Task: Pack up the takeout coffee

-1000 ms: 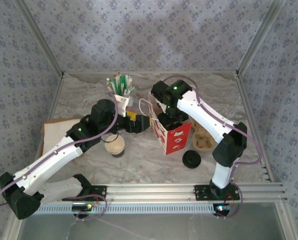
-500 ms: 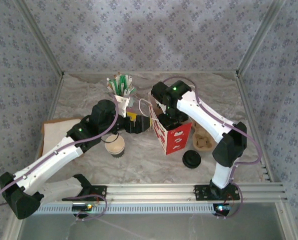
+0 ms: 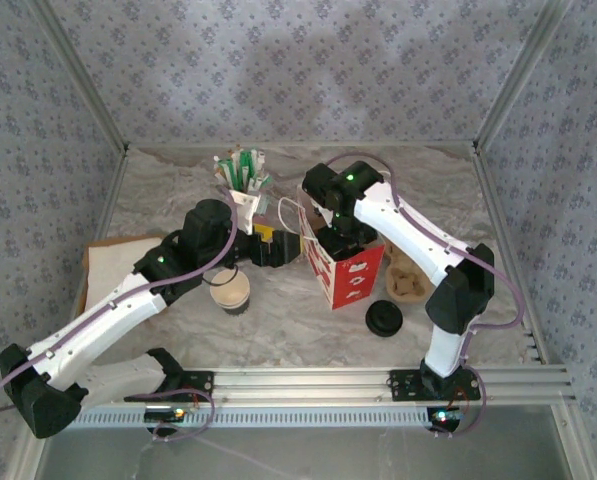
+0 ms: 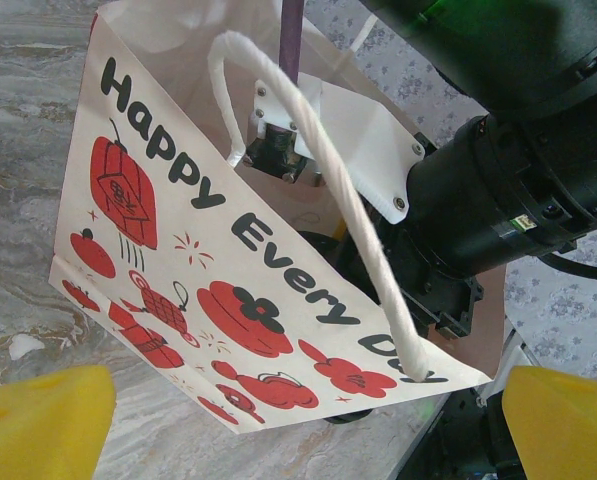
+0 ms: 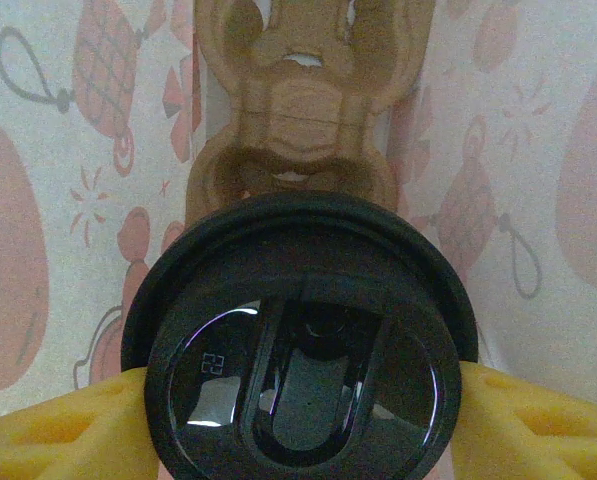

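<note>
A small dark-walled paper cup with a cream inside stands on the table under my left forearm, and neither gripper touches it. The red-and-white bag (image 3: 353, 270) stands upright in the middle. My right gripper (image 3: 333, 238) reaches down into its mouth. In the right wrist view this gripper (image 5: 303, 425) is shut on the takeout coffee, a black-lidded cup (image 5: 298, 340), with yellow fingers (image 5: 58, 430) against both sides and the bag's inner walls around it. My left gripper (image 4: 308, 425) stands open just left of the bag (image 4: 228, 270), with nothing between its fingers.
A cup of sticks (image 3: 243, 185) stands behind the left gripper. A loose black lid (image 3: 384, 319) lies in front of the bag, a brown pulp carrier (image 3: 408, 280) to its right. A brown pulp piece (image 5: 298, 110) lies at the bag's bottom. Flat cardboard (image 3: 108, 265) lies far left.
</note>
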Action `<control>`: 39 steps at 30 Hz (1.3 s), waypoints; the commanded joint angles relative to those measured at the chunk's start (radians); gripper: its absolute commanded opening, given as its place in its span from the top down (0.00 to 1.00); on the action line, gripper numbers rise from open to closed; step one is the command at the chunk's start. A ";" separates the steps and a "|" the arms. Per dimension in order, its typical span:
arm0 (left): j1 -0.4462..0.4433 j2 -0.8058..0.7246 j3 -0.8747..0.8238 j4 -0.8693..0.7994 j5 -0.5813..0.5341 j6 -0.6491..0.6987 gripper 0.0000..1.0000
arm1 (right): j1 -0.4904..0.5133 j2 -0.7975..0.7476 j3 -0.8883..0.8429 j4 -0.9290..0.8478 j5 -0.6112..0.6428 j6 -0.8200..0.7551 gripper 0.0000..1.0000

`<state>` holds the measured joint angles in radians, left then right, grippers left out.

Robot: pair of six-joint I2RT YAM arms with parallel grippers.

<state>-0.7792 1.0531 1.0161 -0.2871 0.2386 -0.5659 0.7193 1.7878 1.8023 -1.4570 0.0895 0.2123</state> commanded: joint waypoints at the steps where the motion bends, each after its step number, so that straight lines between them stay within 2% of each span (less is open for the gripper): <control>1: -0.008 0.002 0.001 0.026 -0.004 0.016 0.01 | 0.000 -0.026 -0.006 -0.001 -0.006 0.002 0.32; 39: -0.009 0.035 0.010 0.039 -0.001 0.013 0.01 | -0.016 -0.054 -0.117 0.117 -0.008 -0.018 0.33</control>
<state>-0.7811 1.0832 1.0161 -0.2855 0.2386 -0.5659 0.7090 1.7584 1.6970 -1.3426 0.0895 0.2085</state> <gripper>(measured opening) 0.994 0.679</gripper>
